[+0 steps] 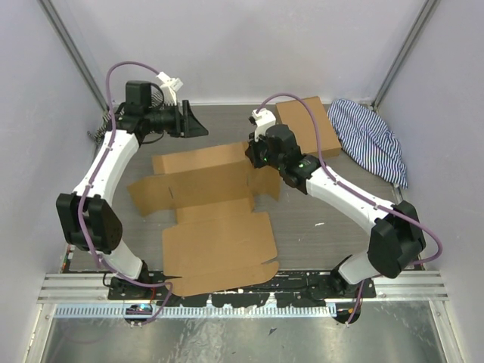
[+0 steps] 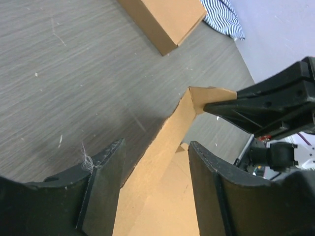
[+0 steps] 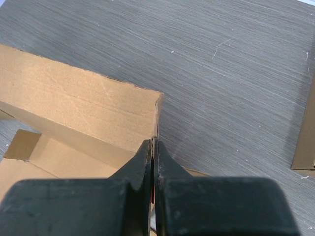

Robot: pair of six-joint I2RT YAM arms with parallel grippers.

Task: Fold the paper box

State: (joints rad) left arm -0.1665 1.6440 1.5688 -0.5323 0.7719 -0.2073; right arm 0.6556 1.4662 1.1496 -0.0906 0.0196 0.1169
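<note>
My right tool [image 3: 153, 143] is pinched together on a raised wall corner of the paper box [image 1: 218, 240]. My left tool [image 2: 155, 147] stands apart, the wall's other end just ahead of it. The panels nearer me lie flat on the worktop [image 1: 325, 223], so I judge most folding is left.

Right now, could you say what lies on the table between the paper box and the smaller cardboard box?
Nothing: the left wrist view shows bare table from paper box to smaller cardboard box.

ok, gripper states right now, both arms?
Left gripper: jaws open, gripping nothing.
Right gripper: jaws shut on a raised flap corner of the brown die-cut cardboard box.
</note>
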